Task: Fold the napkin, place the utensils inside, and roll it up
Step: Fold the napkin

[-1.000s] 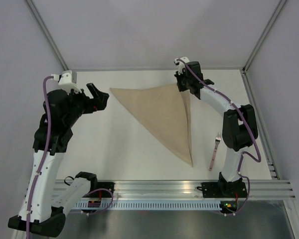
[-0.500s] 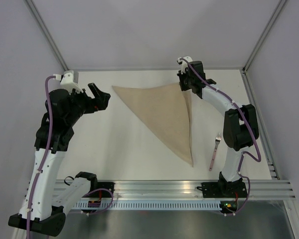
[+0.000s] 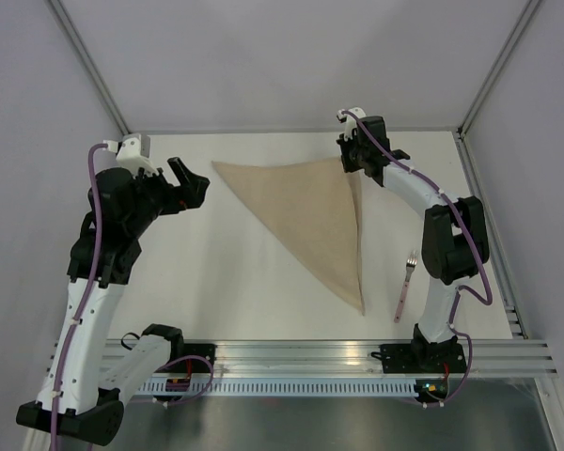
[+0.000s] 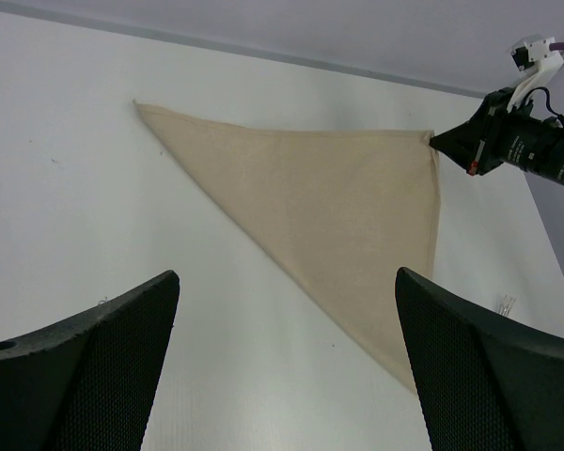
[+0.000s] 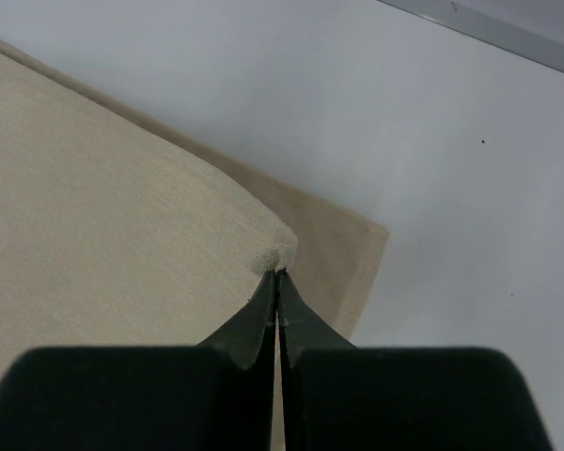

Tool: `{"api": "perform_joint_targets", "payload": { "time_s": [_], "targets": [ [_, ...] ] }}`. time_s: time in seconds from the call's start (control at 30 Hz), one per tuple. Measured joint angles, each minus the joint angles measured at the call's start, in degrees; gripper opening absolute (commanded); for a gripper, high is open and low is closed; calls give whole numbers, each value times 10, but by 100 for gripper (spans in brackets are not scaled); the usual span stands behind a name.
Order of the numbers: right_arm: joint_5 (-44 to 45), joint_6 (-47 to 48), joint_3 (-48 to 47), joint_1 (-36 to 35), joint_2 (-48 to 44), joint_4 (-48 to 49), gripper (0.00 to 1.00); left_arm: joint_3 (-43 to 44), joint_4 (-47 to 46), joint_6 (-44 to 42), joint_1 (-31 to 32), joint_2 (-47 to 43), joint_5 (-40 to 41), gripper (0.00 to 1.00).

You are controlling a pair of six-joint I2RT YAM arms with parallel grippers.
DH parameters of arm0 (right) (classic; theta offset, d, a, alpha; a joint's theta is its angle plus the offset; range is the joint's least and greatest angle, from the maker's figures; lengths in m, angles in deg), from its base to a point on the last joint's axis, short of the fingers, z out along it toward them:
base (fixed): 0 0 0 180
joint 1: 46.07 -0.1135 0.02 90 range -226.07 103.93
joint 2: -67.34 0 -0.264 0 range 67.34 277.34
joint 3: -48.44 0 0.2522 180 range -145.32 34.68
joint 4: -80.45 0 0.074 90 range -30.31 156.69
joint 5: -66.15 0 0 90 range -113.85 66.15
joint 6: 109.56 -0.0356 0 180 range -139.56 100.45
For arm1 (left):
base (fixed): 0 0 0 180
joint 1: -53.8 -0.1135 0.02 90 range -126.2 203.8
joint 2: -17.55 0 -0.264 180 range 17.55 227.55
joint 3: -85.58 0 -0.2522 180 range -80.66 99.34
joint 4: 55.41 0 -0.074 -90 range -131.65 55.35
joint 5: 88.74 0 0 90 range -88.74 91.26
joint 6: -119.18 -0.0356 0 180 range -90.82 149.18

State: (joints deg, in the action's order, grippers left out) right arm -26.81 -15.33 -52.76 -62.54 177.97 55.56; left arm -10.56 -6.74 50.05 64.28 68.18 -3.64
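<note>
Tan cloth napkin: folded triangular, unrolled.
Pink-handled silver fork: 4 o'clock of it, unplaced.
Right fingers: pinching its corner.
Left fingers: spread, empty.

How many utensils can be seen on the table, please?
1. A fork lies near the right edge of the table, right of the napkin and apart from it. The folded napkin could hide others.

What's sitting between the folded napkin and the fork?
Nothing. In the top view, only bare white table separates the napkin from the fork.
</note>
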Motion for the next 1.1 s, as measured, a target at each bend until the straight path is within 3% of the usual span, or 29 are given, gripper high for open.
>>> {"api": "perform_joint_targets", "payload": {
  "time_s": [0.7, 0.77, 0.9, 0.93, 1.03, 1.1],
  "targets": [
    [10, 2, -19, 21, 73, 3, 1, -21, -9, 4, 0, 2, 0, 100],
    [13, 3, -27, 22, 83, 2, 6, -25, -12, 5, 0, 3, 0, 100],
    [20, 5, -41, 26, 104, -1, 29, -37, -18, 8, 0, 3, 0, 100],
    [22, 6, -46, 28, 111, -2, 39, -42, -21, 9, 0, 3, 0, 100],
    [30, 10, -60, 36, 129, -7, 55, -58, -28, 14, 0, 3, -1, 100],
    [37, 13, -76, 42, 142, -16, 59, -70, -34, 21, 0, 3, -2, 100]
  ]
}}
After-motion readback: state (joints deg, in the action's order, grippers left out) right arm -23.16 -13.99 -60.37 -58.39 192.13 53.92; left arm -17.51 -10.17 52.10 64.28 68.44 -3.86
